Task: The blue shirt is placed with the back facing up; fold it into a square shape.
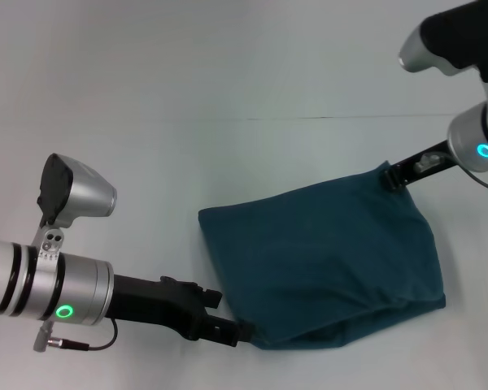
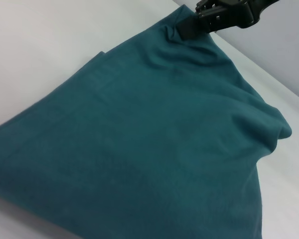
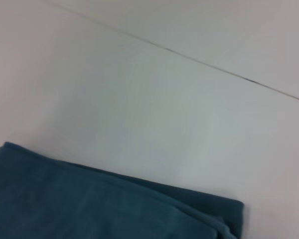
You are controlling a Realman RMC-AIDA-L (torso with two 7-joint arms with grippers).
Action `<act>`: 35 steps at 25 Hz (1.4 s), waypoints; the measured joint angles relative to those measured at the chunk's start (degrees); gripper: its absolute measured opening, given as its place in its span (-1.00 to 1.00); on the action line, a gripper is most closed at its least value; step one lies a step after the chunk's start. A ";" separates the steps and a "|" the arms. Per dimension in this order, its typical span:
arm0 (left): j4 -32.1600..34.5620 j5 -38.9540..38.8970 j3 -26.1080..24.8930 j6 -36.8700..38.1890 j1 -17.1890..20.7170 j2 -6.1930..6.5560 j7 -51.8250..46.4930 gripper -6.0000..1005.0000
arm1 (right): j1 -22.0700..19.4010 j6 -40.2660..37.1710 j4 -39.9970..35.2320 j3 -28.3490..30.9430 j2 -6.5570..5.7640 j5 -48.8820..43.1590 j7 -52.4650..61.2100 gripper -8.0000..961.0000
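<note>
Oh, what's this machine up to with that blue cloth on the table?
It is folding a dark teal-blue soft fabric T-shirt on a plain white table. The shirt is already doubled into a rough, puffy rectangle. The left pincer is open beside its near corner, and the right pincer pinches the far corner diagonally opposite. Only the right arm holds the fabric, and the fold looks close to finished but not yet flattened into a neat square.

The blue shirt [image 1: 325,260] is plain dark teal, no lettering showing. It lies on a pale grey-white table [image 1: 187,97]. The black left gripper [image 1: 242,331] is open and empty, and the black right gripper [image 1: 388,176] has a fold of teal cloth at its fingertips.
</note>
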 joint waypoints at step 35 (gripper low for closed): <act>11.26 -4.36 -12.96 8.39 7.25 -0.22 9.66 0.75 | -26.91 1.52 23.22 6.84 0.31 75.79 -91.35 0.23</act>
